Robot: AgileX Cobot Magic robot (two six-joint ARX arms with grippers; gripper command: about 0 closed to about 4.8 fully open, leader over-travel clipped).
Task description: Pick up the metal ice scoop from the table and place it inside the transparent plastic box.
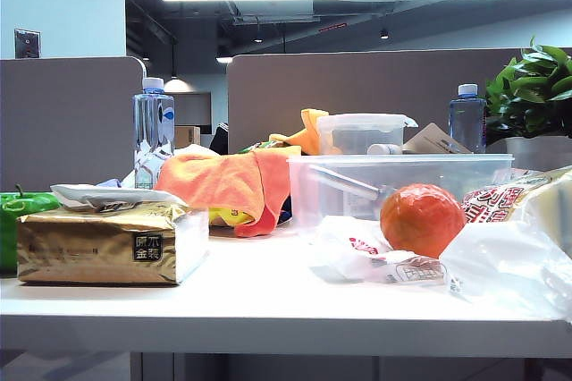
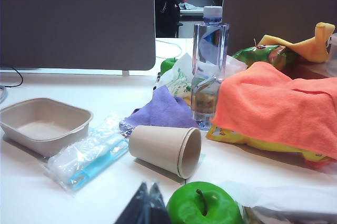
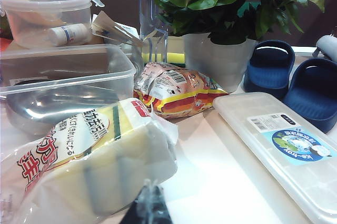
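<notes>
The metal ice scoop (image 3: 58,103) lay inside the transparent plastic box (image 1: 402,171), its shiny bowl showing through the clear wall in the right wrist view; in the exterior view its straight handle (image 1: 344,186) slanted behind the box's front wall. The box stood toward the back of the table (image 1: 268,296), right of the middle, with a smaller lidded container (image 1: 362,133) behind it.

The left gripper (image 2: 145,203) sat low over the table's left part, its dark fingertips pressed together with nothing between them, just beside a green apple (image 2: 202,205). Ahead of it a paper cup (image 2: 166,150) lay on its side, with a pulp tray (image 2: 45,124) nearer the left edge and a water bottle (image 2: 210,66) standing upright against an orange cloth (image 2: 274,105).

The right gripper (image 3: 147,208) showed only as a dark tip at the rim of its wrist view; its jaws seemed closed, though I could not tell for sure. It sat beside a packet of sponges (image 3: 95,161), with a clear ice tray (image 3: 279,145) on its other side.

Near the front edge a gold tissue pack (image 1: 107,242) lay to the left and an orange fruit (image 1: 422,218) to the right.
</notes>
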